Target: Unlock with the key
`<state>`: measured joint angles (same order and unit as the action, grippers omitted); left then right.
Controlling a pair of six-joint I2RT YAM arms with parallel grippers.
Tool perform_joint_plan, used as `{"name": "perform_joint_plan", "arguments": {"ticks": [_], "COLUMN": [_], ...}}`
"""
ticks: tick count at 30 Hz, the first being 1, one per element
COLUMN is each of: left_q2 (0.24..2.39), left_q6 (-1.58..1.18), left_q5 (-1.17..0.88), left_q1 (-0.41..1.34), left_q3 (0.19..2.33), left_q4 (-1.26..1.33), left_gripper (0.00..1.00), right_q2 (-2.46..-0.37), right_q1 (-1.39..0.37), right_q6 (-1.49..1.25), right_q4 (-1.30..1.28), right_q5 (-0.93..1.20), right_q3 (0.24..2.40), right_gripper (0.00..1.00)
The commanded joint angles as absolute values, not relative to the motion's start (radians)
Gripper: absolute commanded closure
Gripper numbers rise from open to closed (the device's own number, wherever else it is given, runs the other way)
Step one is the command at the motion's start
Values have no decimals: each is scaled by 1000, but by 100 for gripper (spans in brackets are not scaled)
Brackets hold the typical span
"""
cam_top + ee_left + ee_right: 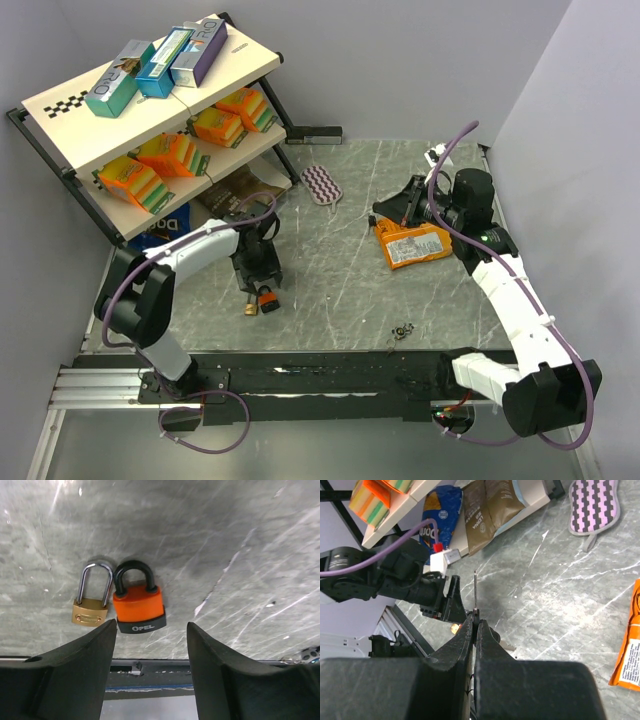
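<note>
We see a grey veined stone table [340,290] closed in by pale walls at the back and right. A black rail [300,375] runs along its near edge, where the arm bases sit.

The middle of the table lies open between the two arms. The left side is crowded by a tilted shelf rack [60,105] with boxes [160,60] on top, sponge packs [165,155] below, and brown pouches [485,505] and a blue bag [440,510] at its foot.

The orange padlock [139,605] lies flat near the near-left edge, touching or just beside a brass padlock [91,605] on its left. The left gripper [151,630] hangs over them with fingers spread, the orange lock's base between the tips. We cannot tell whether they touch.

The right gripper [475,622] has its fingers pressed together, pinching a thin metal blade [476,592] seen edge-on. It sits well apart from the locks, near an orange packet [412,246]. A striped pad [322,185] lies towards the back, and a small key cluster [403,330] near the rail.
</note>
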<state>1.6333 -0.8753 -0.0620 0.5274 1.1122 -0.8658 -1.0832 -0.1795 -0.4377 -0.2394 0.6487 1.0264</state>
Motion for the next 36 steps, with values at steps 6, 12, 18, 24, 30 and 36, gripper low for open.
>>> {"name": "perform_joint_plan", "arguments": {"ticks": [6, 12, 18, 24, 30, 36], "left_q2": [1658, 1703, 1750, 1796, 1845, 1980], "left_q6": [-908, -887, -867, -844, -827, -799], "left_q5": [-124, -134, -91, -64, 30, 263], "left_q1": [540, 545, 563, 578, 630, 732], "left_q3": [1066, 1057, 1092, 1117, 1236, 1516], "left_q4": [-888, -873, -876, -885, -954, -1179], "left_gripper": [37, 37, 39, 53, 94, 99], "right_q2": [-1091, -1086, -1080, -1086, -1091, -1089], "right_q1": [-176, -176, -176, -176, -176, -176], "right_q6": [-457, -466, -462, -460, -451, -433], "right_q4": [-175, -161, -164, -167, -175, -190], "right_q5": [701, 712, 710, 709, 703, 686], "right_q3": [1040, 1031, 1032, 1040, 1045, 1055], "right_gripper": [100, 100, 100, 100, 100, 100]}}
